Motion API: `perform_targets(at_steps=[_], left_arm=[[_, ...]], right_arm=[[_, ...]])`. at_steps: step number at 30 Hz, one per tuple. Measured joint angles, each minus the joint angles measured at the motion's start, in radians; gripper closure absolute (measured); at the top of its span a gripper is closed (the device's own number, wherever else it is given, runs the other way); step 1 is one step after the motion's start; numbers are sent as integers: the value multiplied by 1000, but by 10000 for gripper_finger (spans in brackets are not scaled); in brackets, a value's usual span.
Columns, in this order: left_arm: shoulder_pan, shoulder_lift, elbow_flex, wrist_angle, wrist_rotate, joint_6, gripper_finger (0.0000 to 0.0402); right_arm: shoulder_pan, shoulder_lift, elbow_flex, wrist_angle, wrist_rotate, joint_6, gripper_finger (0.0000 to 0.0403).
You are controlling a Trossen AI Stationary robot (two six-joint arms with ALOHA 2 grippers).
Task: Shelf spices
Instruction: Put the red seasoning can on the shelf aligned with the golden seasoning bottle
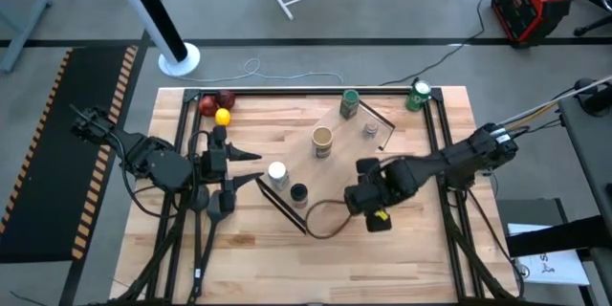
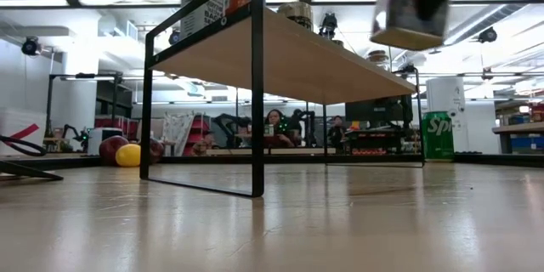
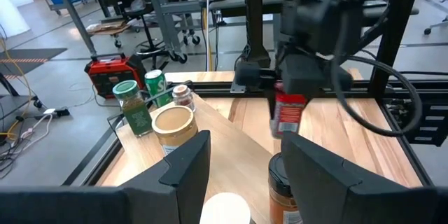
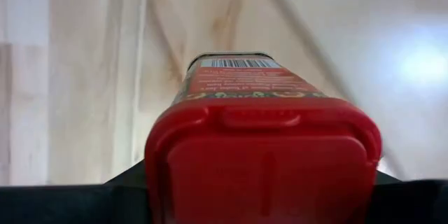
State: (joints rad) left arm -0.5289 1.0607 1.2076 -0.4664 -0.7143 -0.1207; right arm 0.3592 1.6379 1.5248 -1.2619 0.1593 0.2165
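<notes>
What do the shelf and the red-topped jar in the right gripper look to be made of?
Shelf: a pale board with visible grain, likely wood with a matte finish, on thin black bars, probably painted metal. Red-topped jar: the lid looks like glossy moulded plastic, with a printed label and barcode on the body; the material underneath is unclear. The right gripper holds it.

Both of my arms are built from dark, near-black links with rounded joint housings, and the left arm [image 1: 158,164] ends in two long, thin, pointed black fingers [image 1: 244,156], while the right arm [image 1: 449,161] has a bulkier, boxy black wrist block. Black cable runs along each arm, one length curling into a loose loop [image 1: 325,218] on the right arm's side, and there is a small yellow mark [image 1: 381,216] on the right arm's end, though I can't make out what it is. From my left wrist camera my own fingers [image 3: 187,168] look like broad, flat, matte dark-grey plates with squared edges.
</notes>
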Motion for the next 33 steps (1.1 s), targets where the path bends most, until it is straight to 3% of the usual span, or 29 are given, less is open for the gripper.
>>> perform_targets(at_steps=[13,27,33], left_arm=[[0,0,0,0,0,0,237],[0,0,0,0,0,3,237],[0,0,0,16,-1,11,237]], right_arm=[[-161,0,106,2,0,-287,229],[-183,1,183,-22,-8,-332,229],[-183,97,300,-140,-2,-350,229]])
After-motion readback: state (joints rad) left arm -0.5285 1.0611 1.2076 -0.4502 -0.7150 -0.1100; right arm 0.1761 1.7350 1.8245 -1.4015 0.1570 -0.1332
